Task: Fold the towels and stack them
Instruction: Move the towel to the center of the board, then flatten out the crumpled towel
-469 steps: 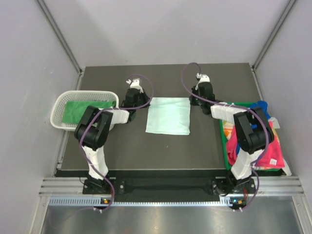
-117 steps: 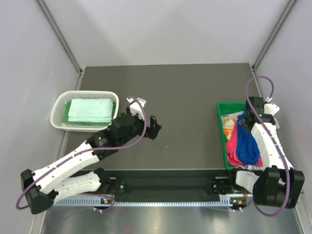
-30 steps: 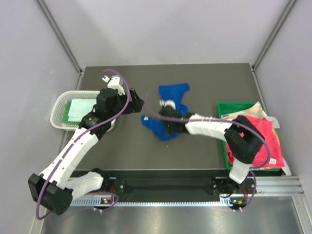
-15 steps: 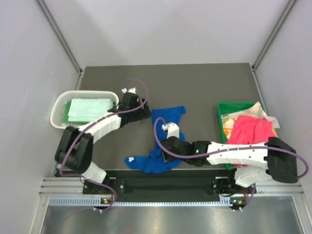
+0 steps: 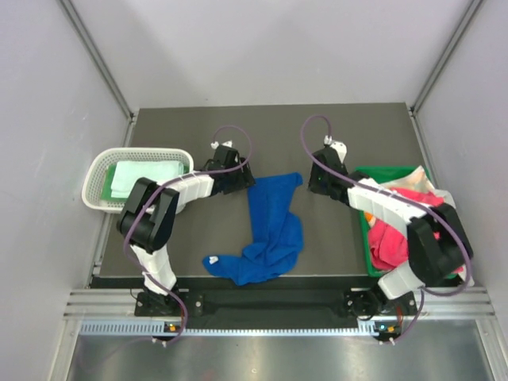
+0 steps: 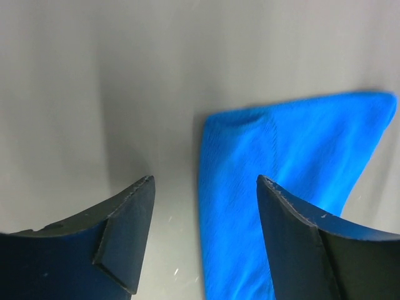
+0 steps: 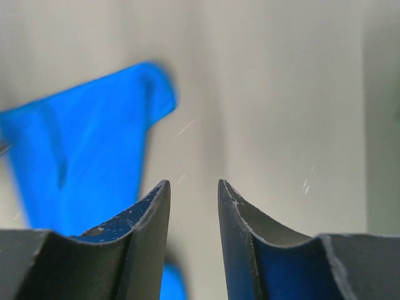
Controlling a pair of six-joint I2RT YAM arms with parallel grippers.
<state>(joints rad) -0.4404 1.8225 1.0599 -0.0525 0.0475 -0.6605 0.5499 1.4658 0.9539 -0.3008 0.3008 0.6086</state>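
- The royal blue towel (image 5: 274, 226) lies loose and rumpled in the middle of the desk (image 5: 341, 131), untouched by either arm; it runs from a flat corner at 12 o'clock down to a twisted tail at 7 o'clock
- The left pincer (image 5: 240, 179) sits low just at 9 o'clock of the towel's top corner; from its own camera the left pincer (image 6: 205, 181) is spread wide and empty, with the towel (image 6: 281, 162) corner beyond its tips
- The right pincer (image 5: 315, 182) is near the towel's top edge on the 3 o'clock side; in its wrist view the right pincer (image 7: 194, 184) shows a narrow gap with nothing in it, the towel (image 7: 81, 144) off towards 10 o'clock
- At 9 o'clock the white mesh basket (image 5: 94, 176) holds a folded pale mint towel (image 5: 131, 178)
- At 3 o'clock the green bin (image 5: 381, 170) holds a bunched pink-red towel (image 5: 389, 238)
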